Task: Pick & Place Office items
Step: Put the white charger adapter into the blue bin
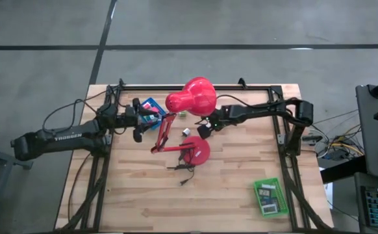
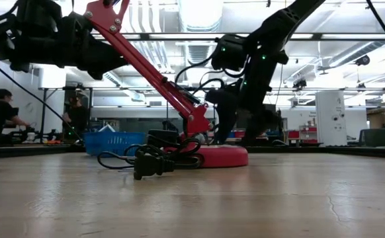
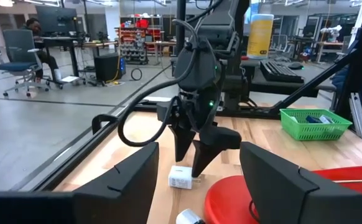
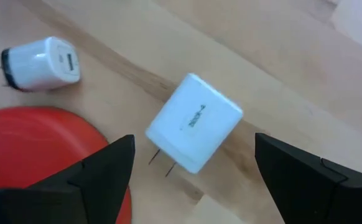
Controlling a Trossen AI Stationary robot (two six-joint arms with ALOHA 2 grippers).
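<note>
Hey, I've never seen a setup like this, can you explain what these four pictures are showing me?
Two dark robot arms work at a wooden table. One picture looks straight down, one looks level across the tabletop, and two come from cameras on the arms' wrists. A red desk lamp stands mid-table, with a blue tray and a green tray near the edges. The right pincer hangs open over a white plug block, with a smaller white piece nearby. The left pincer is open beside the blue tray. Nothing is held.

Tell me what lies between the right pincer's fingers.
In the right wrist view, the white plug-in charger lies on bare wood table between the open right pincer fingers, untouched.
</note>
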